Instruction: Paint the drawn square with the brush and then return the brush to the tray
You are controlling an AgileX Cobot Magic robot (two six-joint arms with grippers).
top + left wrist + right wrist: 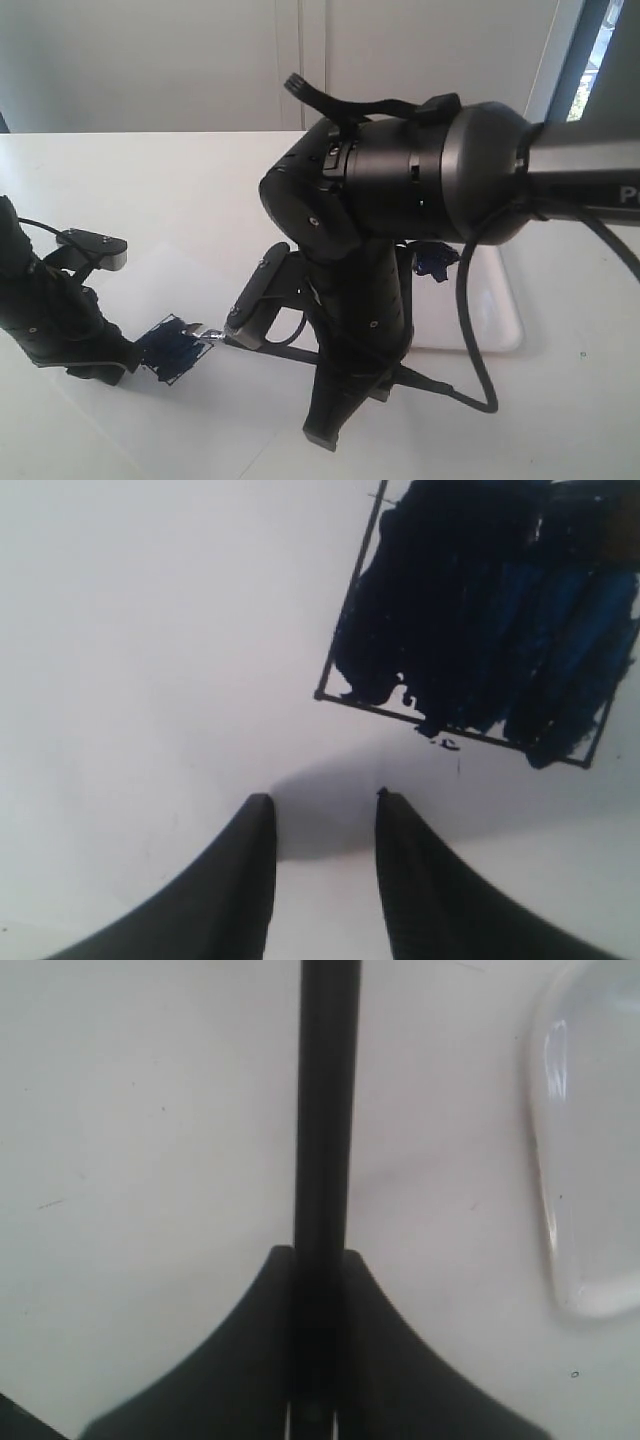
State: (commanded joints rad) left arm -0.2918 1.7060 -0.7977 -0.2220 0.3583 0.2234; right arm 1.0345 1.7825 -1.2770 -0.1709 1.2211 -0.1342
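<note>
The drawn square [172,348] lies on the white paper, its inside smeared dark blue-black [490,610]. The brush [212,338] lies low, its silver ferrule and bristles at the square's right corner. My right gripper [320,1260] is shut on the black handle [322,1110], which runs straight out from the jaws. Just left of the square, my left gripper [128,362] stands open over bare paper, its fingertips [262,810] apart with nothing between them. The tray [500,310] sits right of the right arm, its translucent rim [590,1160] close by.
The bulky right arm [400,190] hides the middle of the table and part of the tray. A dark paint blob [435,262] shows on the tray behind it. A black cable [475,380] loops from the right arm to its gripper.
</note>
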